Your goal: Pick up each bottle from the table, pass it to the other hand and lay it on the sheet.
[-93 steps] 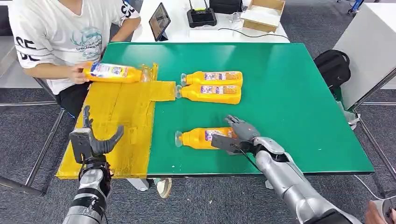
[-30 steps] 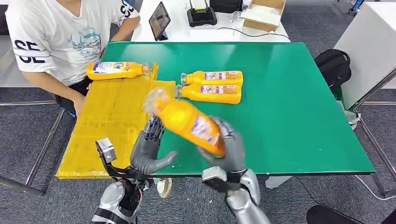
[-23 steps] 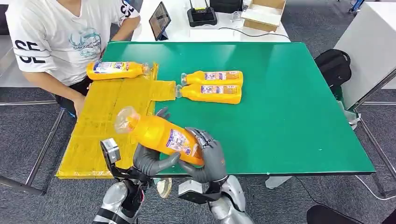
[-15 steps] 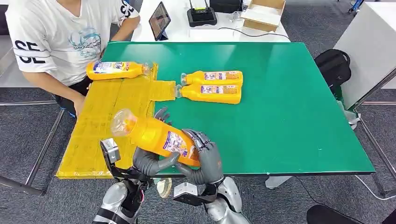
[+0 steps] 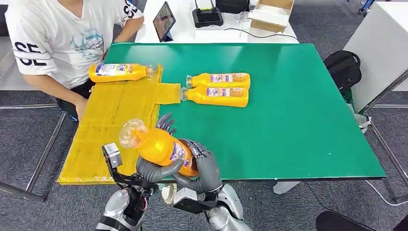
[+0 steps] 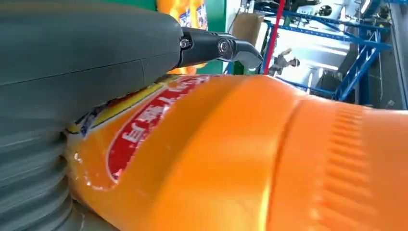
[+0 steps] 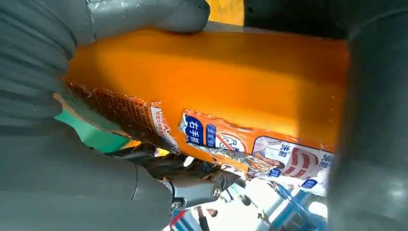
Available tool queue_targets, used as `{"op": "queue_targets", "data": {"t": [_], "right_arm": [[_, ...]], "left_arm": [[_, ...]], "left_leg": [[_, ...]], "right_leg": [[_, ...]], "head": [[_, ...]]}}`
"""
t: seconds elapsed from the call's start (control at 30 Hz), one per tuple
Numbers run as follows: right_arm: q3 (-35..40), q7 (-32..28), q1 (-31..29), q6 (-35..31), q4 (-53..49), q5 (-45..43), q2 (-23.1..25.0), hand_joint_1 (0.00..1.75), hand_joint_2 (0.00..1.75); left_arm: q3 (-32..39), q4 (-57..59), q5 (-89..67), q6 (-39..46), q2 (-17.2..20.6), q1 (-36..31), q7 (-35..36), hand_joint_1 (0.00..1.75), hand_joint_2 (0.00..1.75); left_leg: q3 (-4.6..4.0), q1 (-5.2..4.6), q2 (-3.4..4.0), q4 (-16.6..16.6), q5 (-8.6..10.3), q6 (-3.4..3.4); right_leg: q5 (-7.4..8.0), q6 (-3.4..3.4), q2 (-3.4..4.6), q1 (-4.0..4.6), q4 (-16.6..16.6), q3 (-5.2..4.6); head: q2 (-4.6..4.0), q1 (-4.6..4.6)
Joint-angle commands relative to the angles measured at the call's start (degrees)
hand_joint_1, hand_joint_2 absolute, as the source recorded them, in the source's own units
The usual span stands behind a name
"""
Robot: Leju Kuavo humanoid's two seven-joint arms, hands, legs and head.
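Handover is happening mid-air: right robot hand (image 5: 204, 168) and left robot hand (image 5: 153, 166) are both gripping the bottle (image 5: 159, 147), so right probably needs releasing next.

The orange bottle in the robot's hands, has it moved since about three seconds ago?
Yes. The orange bottle lay on the green table then; now both hands hold it lifted, nearer the yellow sheet.

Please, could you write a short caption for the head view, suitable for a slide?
Handover in progress: the right hand and the left hand both hold an orange bottle at the near edge of the green table.
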Motion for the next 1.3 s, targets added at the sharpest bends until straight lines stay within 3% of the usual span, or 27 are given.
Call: {"op": "queue_targets", "data": {"t": [0.03,0.53,0.57,0.6,0.77,0.8,0.9,1.07,1.3], "right_arm": [[3.77,0.09,-1.52,3.52,7.67,-0.25,-0.09,1.75,1.75],[3.6,1.12,-1.32,4.74,6.4,-0.41,-0.02,1.73,1.75],[3.49,1.02,-1.25,4.45,5.9,-0.48,0.05,1.29,1.75],[3.28,1.26,-1.02,4.49,5.17,-0.86,0.18,0.0,1.75],[3.22,1.64,-0.86,5.24,4.32,-1.36,0.2,0.0,1.75],[3.37,1.96,-0.76,6.99,3.31,-2.25,-0.12,0.0,0.0],[2.15,1.48,0.77,12.33,-3.37,-7.88,-0.69,0.0,0.0],[1.54,3.74,1.82,13.88,-12.21,-10.48,-1.71,0.0,0.0],[1.08,3.48,1.0,13.32,-10.46,-12.9,-1.11,0.0,0.0]], "left_arm": [[-2.3,2.62,-0.48,-1.42,0.55,-2.34,-0.62,1.75,1.75],[-2.91,1.64,-4.11,-0.44,0.64,-2.09,-2.04,1.75,1.75],[-2.89,1.64,-4.44,-0.11,0.6,-2.12,-2.07,1.75,1.75],[-2.63,1.46,-5.67,1.54,0.46,-2.04,-2.27,1.75,1.75],[-2.25,1.33,-6.25,2.39,0.45,-2.04,-2.28,1.75,1.75],[-1.99,1.08,-7.85,4.44,0.39,-2.02,-2.72,1.75,1.75],[1.17,1.13,-10.59,10.41,-0.05,-2.9,-3.03,1.75,1.75],[9.37,2.84,-12.72,22.05,-0.23,-6.97,-3.71,1.75,1.75],[16.47,7.56,-18.18,33.16,1.44,-12.06,-5.76,1.75,1.75]], "left_leg": [[0.33,0.01,-0.06,-0.08,-0.09,0.08],[0.3,0.03,-0.05,-0.04,-0.11,0.08],[0.26,0.02,-0.06,-0.03,-0.09,0.07],[0.29,0.02,-0.04,-0.04,-0.11,0.08],[0.14,-0.01,-0.05,-0.02,-0.05,0.05],[0.24,0.02,-0.02,-0.01,-0.1,0.07],[0.21,0.01,-0.03,0.0,-0.1,0.08],[0.11,0.01,-0.05,0.04,-0.06,0.06],[0.13,0.04,-0.06,-0.04,0.04,0.01]], "right_leg": [[-0.11,-0.19,-0.14,0.06,-0.08,0.36],[-0.12,-0.19,-0.13,0.08,-0.06,0.34],[-0.11,-0.17,-0.13,0.06,-0.05,0.3],[-0.12,-0.19,-0.12,0.07,-0.05,0.32],[-0.07,-0.11,-0.1,0.02,-0.01,0.16],[-0.1,-0.17,-0.09,0.07,-0.03,0.26],[-0.11,-0.17,-0.11,0.05,0.0,0.24],[-0.09,-0.16,-0.12,0.05,0.05,0.13],[0.0,-0.12,-0.1,0.06,-0.01,0.11]], "head": [[0.0,0.02],[0.0,0.02],[0.0,0.0],[0.0,0.0],[0.0,0.04],[0.0,0.02],[0.0,0.02],[0.0,0.02],[0.0,0.02]]}}
